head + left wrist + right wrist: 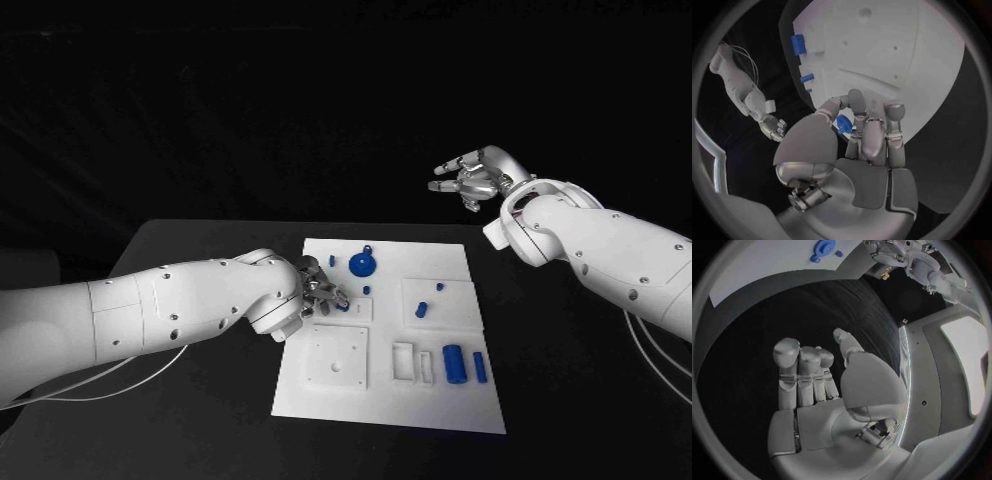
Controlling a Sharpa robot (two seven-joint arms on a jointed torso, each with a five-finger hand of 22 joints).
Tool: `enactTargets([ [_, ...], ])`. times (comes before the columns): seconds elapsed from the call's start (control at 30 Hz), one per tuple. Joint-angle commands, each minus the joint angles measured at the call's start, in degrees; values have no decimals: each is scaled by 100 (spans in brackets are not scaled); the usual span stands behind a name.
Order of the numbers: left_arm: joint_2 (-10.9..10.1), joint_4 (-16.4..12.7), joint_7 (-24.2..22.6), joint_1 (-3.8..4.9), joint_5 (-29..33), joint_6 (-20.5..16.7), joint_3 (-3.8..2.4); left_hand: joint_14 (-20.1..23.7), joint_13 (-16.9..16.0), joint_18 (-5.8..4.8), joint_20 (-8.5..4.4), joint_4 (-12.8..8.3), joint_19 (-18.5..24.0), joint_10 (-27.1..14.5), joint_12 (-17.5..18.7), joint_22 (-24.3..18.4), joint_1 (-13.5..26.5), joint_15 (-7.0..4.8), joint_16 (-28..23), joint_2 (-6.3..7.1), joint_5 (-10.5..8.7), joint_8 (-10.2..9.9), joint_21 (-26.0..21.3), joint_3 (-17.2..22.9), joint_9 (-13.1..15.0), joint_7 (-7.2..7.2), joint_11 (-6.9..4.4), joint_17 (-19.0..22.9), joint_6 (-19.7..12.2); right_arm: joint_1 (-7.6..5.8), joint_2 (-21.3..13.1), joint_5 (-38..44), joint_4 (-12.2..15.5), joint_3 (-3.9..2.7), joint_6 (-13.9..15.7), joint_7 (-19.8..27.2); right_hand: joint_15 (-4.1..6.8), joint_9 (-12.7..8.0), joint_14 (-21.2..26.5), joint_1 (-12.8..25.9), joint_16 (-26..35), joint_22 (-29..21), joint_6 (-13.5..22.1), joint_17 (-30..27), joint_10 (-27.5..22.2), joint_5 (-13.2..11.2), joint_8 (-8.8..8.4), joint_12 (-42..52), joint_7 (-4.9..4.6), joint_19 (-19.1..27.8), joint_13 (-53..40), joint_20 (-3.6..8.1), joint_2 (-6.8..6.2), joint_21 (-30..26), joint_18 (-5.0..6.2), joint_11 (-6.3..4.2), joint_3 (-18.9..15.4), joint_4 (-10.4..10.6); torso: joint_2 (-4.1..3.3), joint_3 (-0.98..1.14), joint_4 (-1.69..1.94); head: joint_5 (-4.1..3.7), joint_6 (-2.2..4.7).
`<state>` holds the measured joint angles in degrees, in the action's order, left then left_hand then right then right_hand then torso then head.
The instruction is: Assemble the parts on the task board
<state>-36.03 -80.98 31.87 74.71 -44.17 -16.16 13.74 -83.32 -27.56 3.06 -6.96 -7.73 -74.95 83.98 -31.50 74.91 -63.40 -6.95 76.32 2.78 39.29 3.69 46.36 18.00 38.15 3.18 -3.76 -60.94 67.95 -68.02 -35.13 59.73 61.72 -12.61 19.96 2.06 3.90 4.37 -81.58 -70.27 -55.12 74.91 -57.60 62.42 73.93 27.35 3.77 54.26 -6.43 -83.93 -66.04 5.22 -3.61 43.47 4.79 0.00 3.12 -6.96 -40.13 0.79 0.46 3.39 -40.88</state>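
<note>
The white task board [389, 405] lies in the middle of the black table. My left hand [320, 293] hovers at the board's left edge, and in the left wrist view this left hand [861, 145] pinches a small blue part [844, 123] between thumb and fingers. My right hand [476, 180] is raised beyond the board's far right corner, fingers apart and holding nothing; its palm [817, 385] is bare in the right wrist view. On the board lie a round blue disc [362, 264], a blue cylinder [454, 363] and several small blue pegs.
A raised square white plate [336, 358] sits at the board's near left. Two hollow white frames [415, 364] stand beside the blue cylinder. A thin blue bar [479, 367] lies right of it. Black table surrounds the board on all sides.
</note>
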Motion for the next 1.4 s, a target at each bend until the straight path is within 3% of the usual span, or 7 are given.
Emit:
enactTargets([
  [0.03,5,2,48,-12,41,170,9,-25,9,90,13,-266,-20,273,-37,273,13,9,29,-27,-7,18,-38,253,1909,-453,-58,-11,590,-2,16,45,-8,-3,-98,10,3,-6,-1,48,36,515,-36,0,-32,20,-15,-33,6,-145,6,-22,2,-36,57,-10,9,17,0,3,-4,5,-2],
  [0.67,43,53,128,-11,19,360,9,-42,16,94,30,-255,-47,276,-138,292,19,11,67,-53,-64,21,0,230,2059,-475,-68,-6,639,-2,43,46,-33,-3,-124,5,3,-4,2,31,39,513,-37,5,-48,24,-14,-37,6,-144,23,-21,8,-56,58,-9,-17,26,-1,3,-6,9,-20],
  [1.4,129,173,118,-10,-33,466,8,-44,119,168,152,-164,-44,279,-326,305,51,29,221,-88,-103,24,104,197,2537,-550,-101,-21,833,0,73,47,-66,-2,-152,1,4,-4,2,32,40,513,-36,5,-46,38,-15,-30,5,-145,20,-20,14,-55,57,-9,-10,21,-2,5,-4,13,-59],
])
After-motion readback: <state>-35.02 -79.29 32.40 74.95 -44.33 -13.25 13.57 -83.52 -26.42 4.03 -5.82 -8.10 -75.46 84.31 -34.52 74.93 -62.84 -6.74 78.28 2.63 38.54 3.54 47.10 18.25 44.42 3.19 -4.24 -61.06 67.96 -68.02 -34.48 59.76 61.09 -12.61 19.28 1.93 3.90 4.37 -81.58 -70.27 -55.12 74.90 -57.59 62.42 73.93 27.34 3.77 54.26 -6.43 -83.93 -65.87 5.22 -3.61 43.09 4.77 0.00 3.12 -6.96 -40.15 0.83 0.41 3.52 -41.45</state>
